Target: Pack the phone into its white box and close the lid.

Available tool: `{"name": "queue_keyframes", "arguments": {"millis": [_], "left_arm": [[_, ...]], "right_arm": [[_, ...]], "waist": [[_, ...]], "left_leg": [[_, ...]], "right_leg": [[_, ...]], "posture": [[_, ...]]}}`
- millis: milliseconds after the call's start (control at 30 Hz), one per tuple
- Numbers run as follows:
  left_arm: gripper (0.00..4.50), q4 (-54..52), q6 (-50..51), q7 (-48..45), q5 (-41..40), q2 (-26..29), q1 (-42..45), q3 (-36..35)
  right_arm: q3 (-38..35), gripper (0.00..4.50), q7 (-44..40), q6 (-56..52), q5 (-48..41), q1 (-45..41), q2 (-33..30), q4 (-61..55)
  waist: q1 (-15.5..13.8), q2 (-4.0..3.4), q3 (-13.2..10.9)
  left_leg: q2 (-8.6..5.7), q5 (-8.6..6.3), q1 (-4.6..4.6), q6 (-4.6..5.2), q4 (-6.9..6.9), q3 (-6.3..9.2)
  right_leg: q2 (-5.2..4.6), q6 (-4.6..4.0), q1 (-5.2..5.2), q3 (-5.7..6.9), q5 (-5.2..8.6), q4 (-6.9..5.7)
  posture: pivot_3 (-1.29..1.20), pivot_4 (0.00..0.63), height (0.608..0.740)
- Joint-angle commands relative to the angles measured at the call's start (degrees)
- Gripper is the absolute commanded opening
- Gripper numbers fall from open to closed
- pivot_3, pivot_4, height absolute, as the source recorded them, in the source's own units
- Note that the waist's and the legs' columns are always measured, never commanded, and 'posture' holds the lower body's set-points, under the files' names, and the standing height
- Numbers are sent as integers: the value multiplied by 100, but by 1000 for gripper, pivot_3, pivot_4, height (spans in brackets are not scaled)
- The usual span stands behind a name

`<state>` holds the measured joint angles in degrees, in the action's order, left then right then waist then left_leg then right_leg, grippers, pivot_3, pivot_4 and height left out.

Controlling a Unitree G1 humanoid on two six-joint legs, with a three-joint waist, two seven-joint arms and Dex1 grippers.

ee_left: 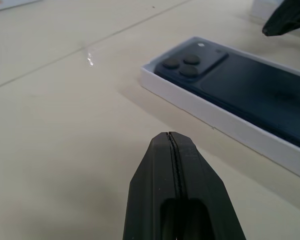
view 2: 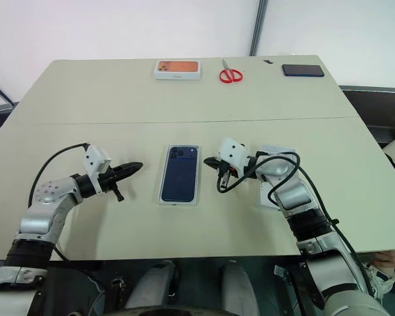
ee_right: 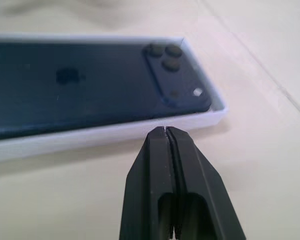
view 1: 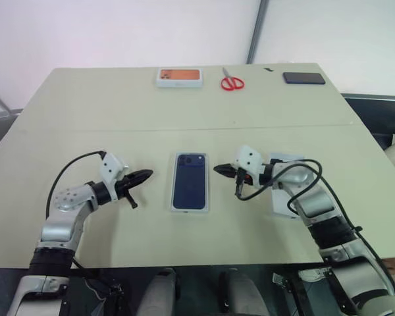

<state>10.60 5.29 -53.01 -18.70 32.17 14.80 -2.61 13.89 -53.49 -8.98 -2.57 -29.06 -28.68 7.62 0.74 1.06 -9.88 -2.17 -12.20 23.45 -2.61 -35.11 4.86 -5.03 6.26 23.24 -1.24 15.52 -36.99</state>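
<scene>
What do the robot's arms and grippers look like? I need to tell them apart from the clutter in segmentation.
Both arms are silver-grey metal with black joint bands. Each wrist carries a white camera block and a looping black cable. The left gripper and the right gripper each end in two tapered matte-black fingers.

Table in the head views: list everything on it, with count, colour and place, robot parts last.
table: one, beige, under everything.
phone: one, dark navy, back up, lying in the white box, centre.
white box: one, white tray, centre, between the grippers.
lid: one, greyish-white, partly under the right arm.
orange-topped box: one, far edge.
scissors: one pair, red handles, far edge.
dark slab: one, far right corner.
left gripper: shut, left of the box.
right gripper: shut, right of the box.
</scene>
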Motion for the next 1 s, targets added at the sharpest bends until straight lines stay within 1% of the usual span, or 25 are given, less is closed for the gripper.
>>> {"name": "queue_keyframes", "arguments": {"millis": [33,200,500,667,800,1000], "left_arm": [[0,21,-20,-52,84,-111,140,143],[0,136,437,-27,295,-367,432,590],[0,306,751,-188,524,-700,725,1043],[0,73,1120,-294,412,-957,876,1183],[0,189,1302,-317,411,-1262,1182,1263],[0,261,1456,-531,422,-1444,1358,1463]], "right_arm": [[77,78,57,140,148,56,-34,-264],[254,78,115,214,333,95,75,-249],[310,78,41,333,465,-33,68,-106],[182,78,-126,352,432,-7,-180,-114],[65,78,-256,416,381,58,-428,-135],[-91,78,-454,350,290,247,-721,-257]], "waist": [[3,0,0],[5,0,0],[-3,-1,1],[-25,-1,1],[-32,0,0],[14,0,0]], "left_leg": [[0,0,0,0,0,0],[-4,0,0,1,-4,-2],[-9,1,-4,1,-5,-3],[-10,0,-4,1,-12,2],[-15,1,-3,1,-13,3],[-11,0,-4,2,-11,1]], "right_leg": [[0,1,0,0,0,-1],[5,3,-2,5,-1,-7],[16,4,-9,9,-1,-12],[12,5,-18,14,0,-10],[10,7,-20,17,1,-10],[19,7,-17,16,1,-11]], "posture": [[0,150,740],[0,150,740],[0,150,740],[0,150,740],[0,150,740],[0,150,740]]}}
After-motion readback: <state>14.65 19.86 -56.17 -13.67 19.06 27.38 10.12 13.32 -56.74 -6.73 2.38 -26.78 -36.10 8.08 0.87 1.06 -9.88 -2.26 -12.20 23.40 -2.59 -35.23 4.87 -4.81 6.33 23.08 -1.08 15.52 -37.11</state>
